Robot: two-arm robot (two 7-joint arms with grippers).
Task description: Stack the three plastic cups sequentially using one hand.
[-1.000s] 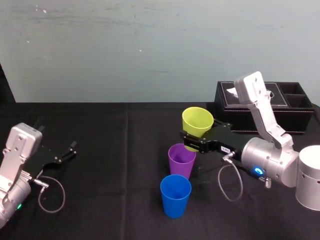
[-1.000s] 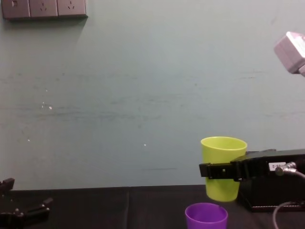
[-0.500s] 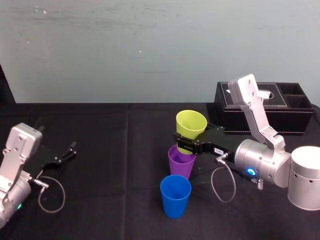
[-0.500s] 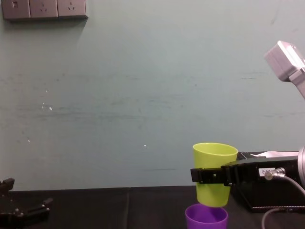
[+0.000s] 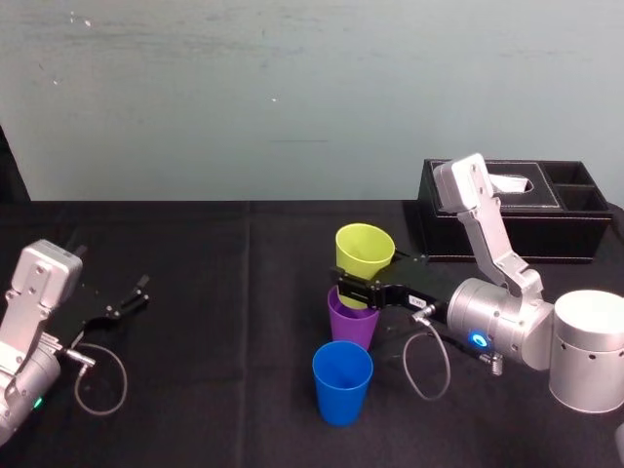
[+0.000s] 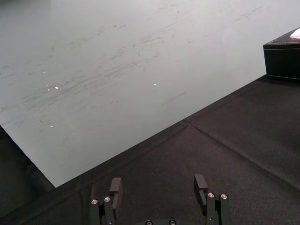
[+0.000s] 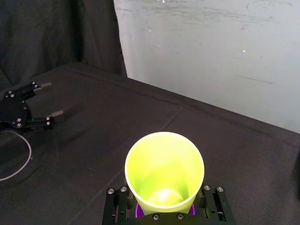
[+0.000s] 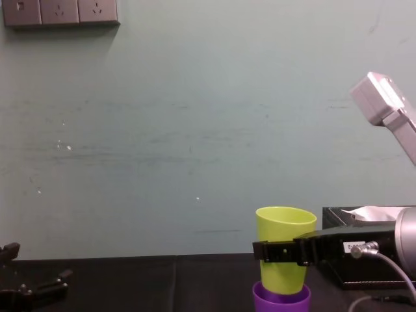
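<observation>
Yellow-green cup (image 5: 364,249) pinched in right end effector (image 5: 367,280), base inside one purple cup (image 5: 353,327); one blue cup (image 5: 342,382) nearby.

Right gripper (image 5: 366,290) clamped — left gripper (image 5: 127,297) parked, parted

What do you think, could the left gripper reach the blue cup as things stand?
Probably yes: bare cloth lies between the open left gripper and the blue cup; the right gripper holds the yellow-green cup farther back.
</observation>
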